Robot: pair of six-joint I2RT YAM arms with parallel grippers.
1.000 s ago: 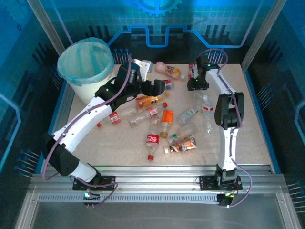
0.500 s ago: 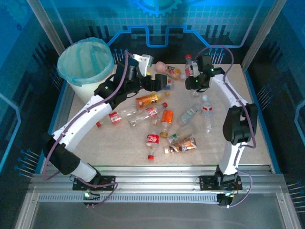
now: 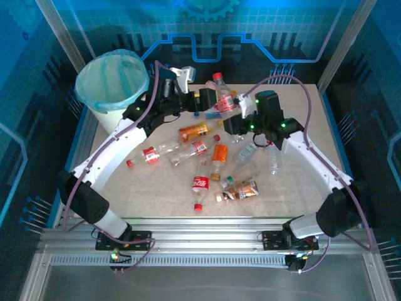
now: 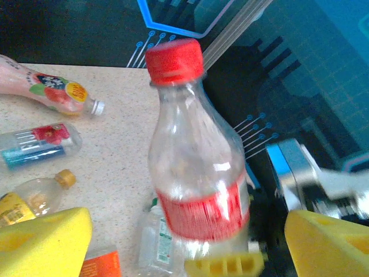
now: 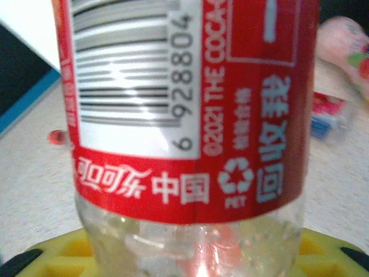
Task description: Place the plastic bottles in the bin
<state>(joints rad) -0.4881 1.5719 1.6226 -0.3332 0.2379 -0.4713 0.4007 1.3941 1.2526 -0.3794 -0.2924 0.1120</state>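
Well, starting at the far left: the bin [image 3: 100, 114] stands at the far-left corner of the bench [image 3: 156, 191], its blue liner folded over the rim; from above I make out no bottle inside it, though the bottom is hard to read.

Just right of the bin come my left fingers [image 3: 205, 100], spread wide. In the left wrist view the yellow pads [image 4: 46, 242] stand on either side of the cola bottle [image 4: 199, 173] with a gap on each side, touching nothing.

That cola bottle is off the bench and upright, red cap on top, its long axis close to vertical with a slight lean; my spread fingers flank it at about the height of the red label.

To its right, my right fingers [image 3: 227, 116] pinch it low down, near the base; the right wrist view has the label close up, with yellow finger showing beneath it.

I take this for a hand-over — the bin lies left of the bottle, beyond my left wrist, and my left arm is much the nearer to it; so the coming move, as I judge it, is for the left fingers to close across the bottle's width at the label before the right ones let go.

Past it, the pink bottle [image 4: 52, 92] lies on its side; the orange-labelled bottle [image 3: 219, 152] and the rest lie scattered over the middle of the bench, well apart from the bin.
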